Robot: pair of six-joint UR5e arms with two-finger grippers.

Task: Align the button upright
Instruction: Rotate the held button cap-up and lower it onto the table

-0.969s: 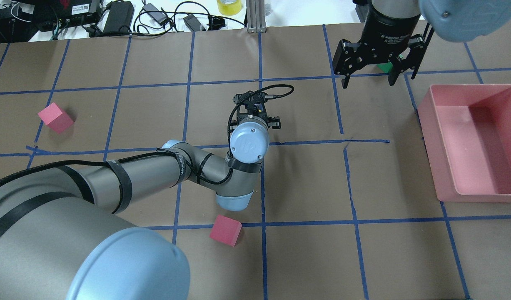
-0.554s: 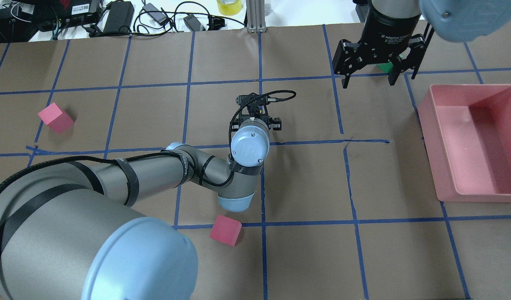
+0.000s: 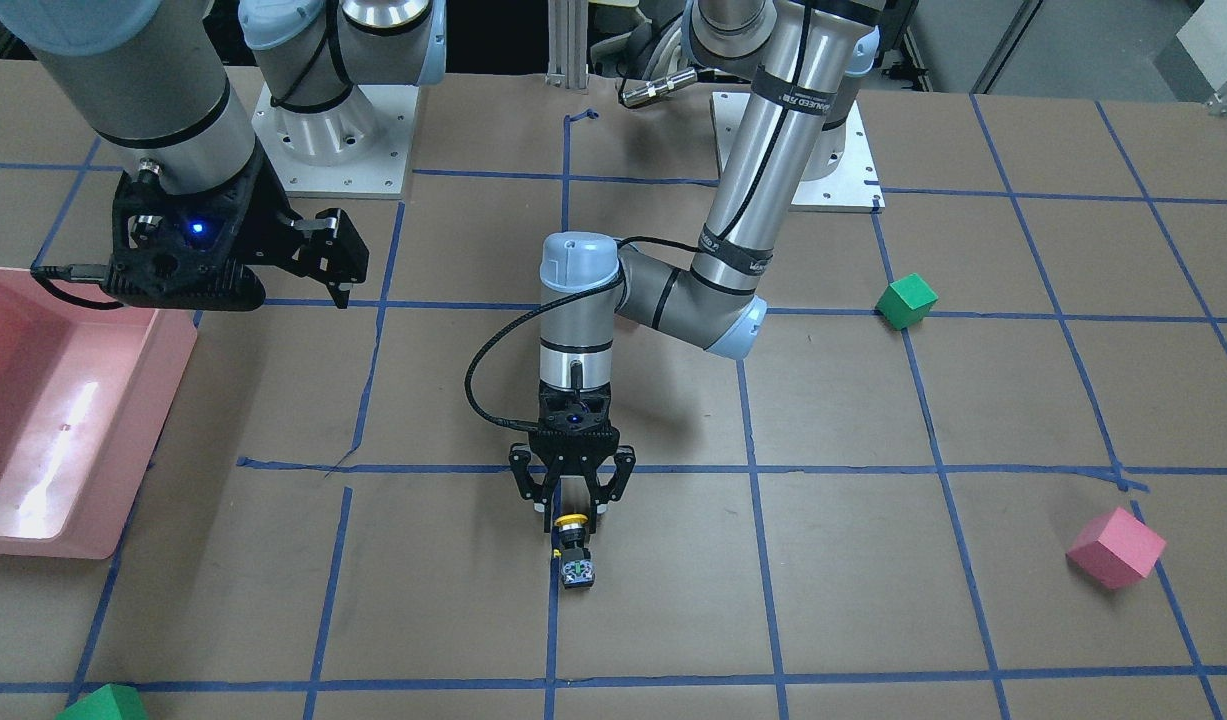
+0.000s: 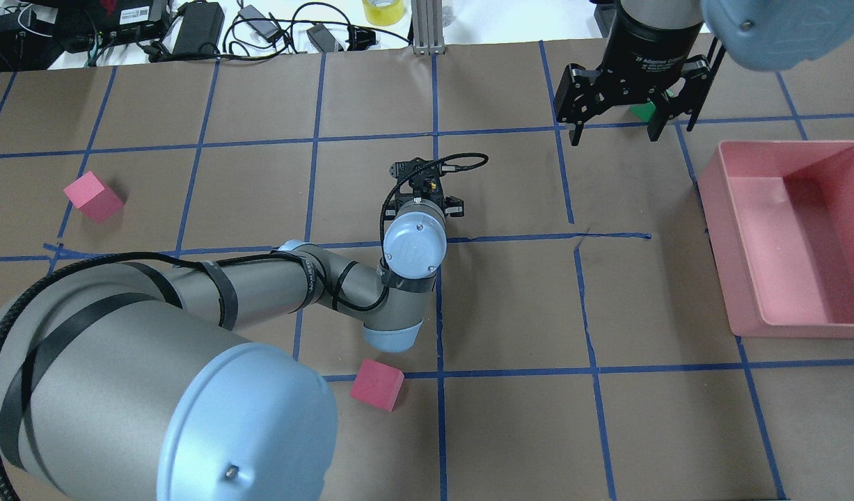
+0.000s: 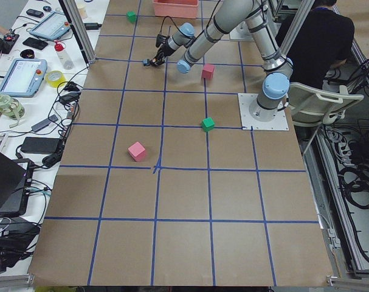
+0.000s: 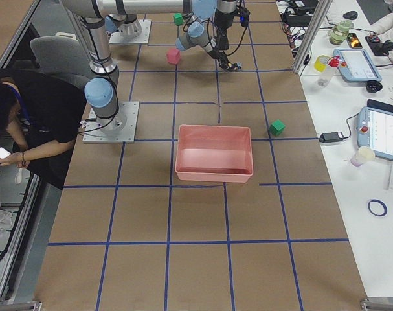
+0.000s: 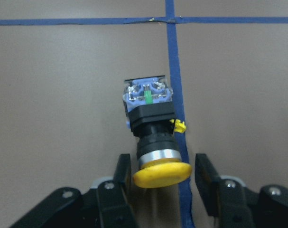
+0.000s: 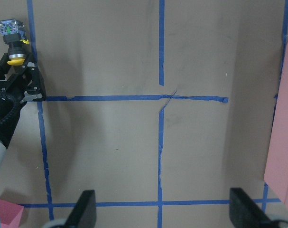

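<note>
The left arm has shifted a little over the last second: in the overhead view its big shoulder joint fills more of the near corner, and the cable loop at the wrist sits lower than it did. The right gripper [image 4: 614,136] has barely moved and hangs over the far side of the table [image 4: 510,431], jaws wide apart and holding nothing.

The left gripper [image 3: 573,512] points down at a slant near the middle of the table. Its jaws are apart, one finger on each side of the button's yellow cap. The wrist camera shows a clear gap on one side. On the other side the finger is so close that I cannot tell whether it touches.

The button [image 7: 153,128] lies on its side on the brown paper. Its cap sits between the fingers, and its square terminal base points away from the robot, past the fingertips. It rests along a blue tape line [image 7: 171,57], which runs under one edge of it.

A pink bin [image 4: 781,145] stands well off toward the robot's right. One pink cube [image 4: 92,197] sits far to the left and a second pink cube [image 4: 376,384] lies near the left arm's elbow. A green cube [image 3: 906,300] is well apart from the button.
</note>
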